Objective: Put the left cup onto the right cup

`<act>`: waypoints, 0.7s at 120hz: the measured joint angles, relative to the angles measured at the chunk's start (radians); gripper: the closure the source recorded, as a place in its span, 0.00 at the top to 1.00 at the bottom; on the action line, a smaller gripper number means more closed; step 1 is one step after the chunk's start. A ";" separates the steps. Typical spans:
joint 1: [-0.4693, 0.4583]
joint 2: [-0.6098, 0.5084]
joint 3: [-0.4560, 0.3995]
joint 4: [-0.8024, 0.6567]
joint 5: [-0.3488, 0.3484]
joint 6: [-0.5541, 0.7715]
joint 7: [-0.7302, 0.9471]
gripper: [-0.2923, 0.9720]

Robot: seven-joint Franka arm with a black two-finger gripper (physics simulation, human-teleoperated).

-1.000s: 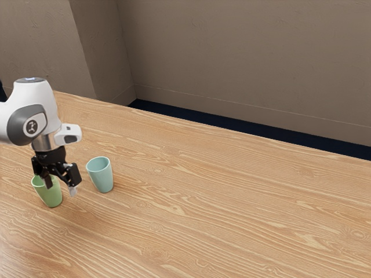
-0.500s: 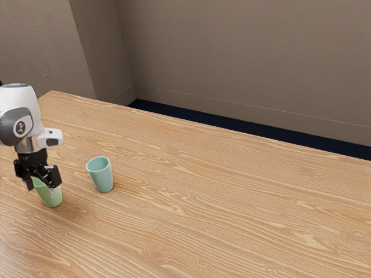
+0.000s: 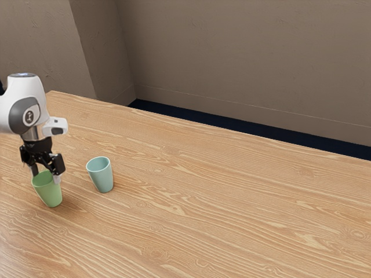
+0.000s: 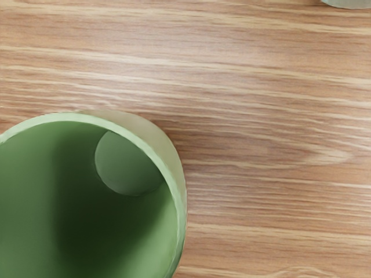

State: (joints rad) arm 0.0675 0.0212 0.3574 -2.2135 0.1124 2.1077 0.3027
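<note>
Green cup (image 3: 47, 190) — upright on surface (image 3: 232, 191), mouth up, directly beneath pincer (image 3: 46, 175); long axis vertical. Pincer grip — released. Teal cup (image 3: 99, 174): near green cup, toward the exterior view's right; not touching.

- A green cup (image 4: 87, 200) stands mouth-up, with its round bottom showing inside.
- The wooden table (image 4: 261, 116) lies bare around it.
- A pale sliver of another cup (image 4: 348, 3) sits well apart.

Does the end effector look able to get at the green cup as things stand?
Probably yes. The end effector hangs right above the rim of the green cup with nothing between them. The blue cup stands apart, toward the exterior view's right, upright on the table.
</note>
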 joint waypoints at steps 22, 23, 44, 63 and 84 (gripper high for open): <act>-0.009 0.058 -0.006 0.037 -0.012 0.000 0.011 0.77; -0.009 0.060 -0.006 0.038 -0.012 0.000 0.011 0.77; -0.012 0.099 -0.015 0.043 -0.030 0.001 0.018 0.77; -0.011 0.115 -0.020 0.044 -0.049 0.002 0.023 0.77; -0.010 0.132 -0.021 0.040 -0.064 0.006 0.027 0.77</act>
State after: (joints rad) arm 0.0578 0.1529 0.3362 -2.1733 0.0484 2.1142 0.3298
